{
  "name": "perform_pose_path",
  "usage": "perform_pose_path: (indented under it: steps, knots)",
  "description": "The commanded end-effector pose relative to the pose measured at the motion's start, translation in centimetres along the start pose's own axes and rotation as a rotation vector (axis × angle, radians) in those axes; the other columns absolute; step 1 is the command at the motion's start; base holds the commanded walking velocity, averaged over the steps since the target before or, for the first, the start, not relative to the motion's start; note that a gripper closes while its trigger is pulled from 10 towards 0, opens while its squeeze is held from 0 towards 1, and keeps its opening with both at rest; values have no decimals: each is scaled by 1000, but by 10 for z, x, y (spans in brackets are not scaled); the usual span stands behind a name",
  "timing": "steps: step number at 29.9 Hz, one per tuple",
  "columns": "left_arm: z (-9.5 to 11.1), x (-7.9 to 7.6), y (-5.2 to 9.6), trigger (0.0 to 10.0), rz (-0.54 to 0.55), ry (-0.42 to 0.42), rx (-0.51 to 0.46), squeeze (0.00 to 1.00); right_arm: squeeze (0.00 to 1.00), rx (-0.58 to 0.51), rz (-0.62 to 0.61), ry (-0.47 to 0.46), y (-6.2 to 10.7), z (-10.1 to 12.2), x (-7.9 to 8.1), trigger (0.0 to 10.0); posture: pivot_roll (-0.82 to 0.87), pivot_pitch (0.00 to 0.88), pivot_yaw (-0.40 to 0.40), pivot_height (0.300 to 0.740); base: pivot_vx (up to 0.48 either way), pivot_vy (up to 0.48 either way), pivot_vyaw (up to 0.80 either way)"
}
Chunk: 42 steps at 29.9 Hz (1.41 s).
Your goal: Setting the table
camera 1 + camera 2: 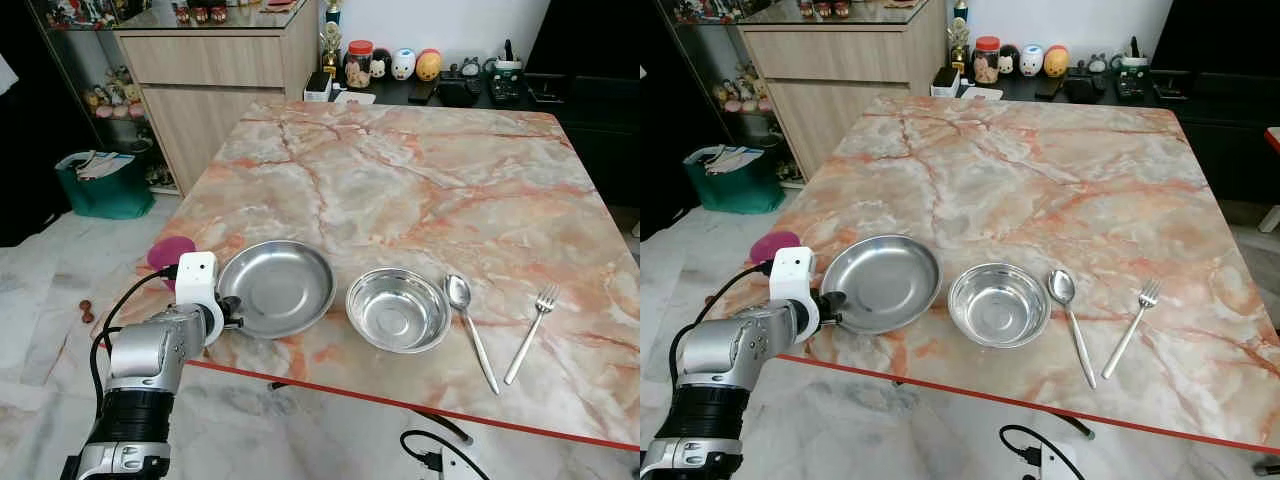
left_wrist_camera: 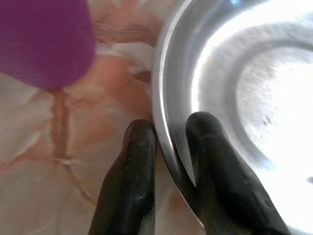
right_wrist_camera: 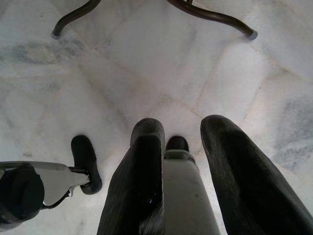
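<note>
A shallow steel plate (image 1: pixel 278 287) lies near the front left of the pink marble table (image 1: pixel 420 170). My left gripper (image 1: pixel 234 312) is open around the plate's near-left rim; in the left wrist view one of its fingers (image 2: pixel 137 161) is outside the rim and the other inside the plate (image 2: pixel 254 88). To the right of the plate sit a steel bowl (image 1: pixel 398 310), a spoon (image 1: pixel 470 325) and a fork (image 1: pixel 532 330) in a row. My right gripper (image 3: pixel 182 128) hangs open over the floor, holding nothing.
A purple object (image 1: pixel 170 252) sits at the table's left edge, just beyond my left wrist. Jars and figurines (image 1: pixel 390 62) line the far side. A wooden cabinet (image 1: pixel 215 70) and a green bag (image 1: pixel 100 185) stand at the left. A black cable (image 1: pixel 430 455) on my right wrist hangs over the floor.
</note>
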<state>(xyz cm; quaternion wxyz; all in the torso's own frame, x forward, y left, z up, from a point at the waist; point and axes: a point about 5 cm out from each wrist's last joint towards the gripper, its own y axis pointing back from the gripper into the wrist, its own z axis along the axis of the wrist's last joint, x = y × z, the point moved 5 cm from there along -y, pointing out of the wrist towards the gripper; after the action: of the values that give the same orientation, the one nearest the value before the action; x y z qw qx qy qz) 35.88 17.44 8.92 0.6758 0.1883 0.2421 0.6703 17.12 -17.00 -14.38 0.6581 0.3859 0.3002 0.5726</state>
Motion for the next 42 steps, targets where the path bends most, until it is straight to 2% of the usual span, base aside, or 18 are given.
perform_pose_path:
  steps: [1,8,10,15,18,22,24,25,26,27,28,29,31,32,36,42]
  knots:
    - [-1,10,2,0,43,-16,4,0,0,15,1,-4,0,-4,3,10000,93,0,45,740,0,0,0]
    - [2,15,5,0,75,-8,-19,0,0,21,13,3,1,-10,12,10000,96,0,40,740,0,0,0]
    - [3,14,5,0,67,-2,-32,0,0,14,21,10,1,-7,20,10000,95,0,36,740,0,0,0]
    - [5,11,7,0,55,0,-64,0,0,-2,27,14,0,-2,26,10000,94,0,31,740,0,0,0]
    - [9,2,10,0,4,2,-104,0,0,-15,21,20,-1,3,20,10000,94,0,26,740,0,0,0]
    - [9,3,11,0,14,-8,-122,0,0,-22,8,19,-1,5,12,10000,92,0,22,740,0,0,0]
    - [16,3,16,0,11,3,-188,0,0,-23,-5,15,0,5,2,10000,90,0,18,740,0,0,0]
    - [16,3,16,0,11,3,-188,0,0,-23,-5,15,0,5,2,10000,90,0,18,740,0,0,0]
    - [22,0,19,392,-10,16,-233,0,0,-23,-10,15,0,4,-3,10000,91,0,16,740,0,0,0]
    - [28,-2,22,3647,-25,17,-274,0,0,-20,-14,15,1,2,-6,10000,89,0,13,740,0,0,0]
    - [29,-3,23,3647,-28,15,-287,0,0,-19,-15,15,1,2,-8,10000,89,0,13,740,0,0,0]
    - [35,-6,27,10000,-41,-1,-325,0,0,-15,-20,15,2,-2,-13,10000,90,0,11,740,0,0,0]
    - [37,-8,29,10000,-50,-11,-347,0,0,-11,-22,17,3,-4,-15,10000,91,0,10,740,0,0,0]
    - [43,-10,32,10000,-56,-6,-390,0,0,-6,-22,21,4,-8,-17,10000,88,0,7,740,0,0,0]
    - [62,-14,42,10000,-80,43,-515,0,0,10,-25,21,6,-15,-20,10000,84,0,3,740,0,0,0]
    - [80,-15,53,10000,-96,97,-632,0,0,25,-22,22,6,-20,-17,10000,83,0,-2,740,0,0,0]
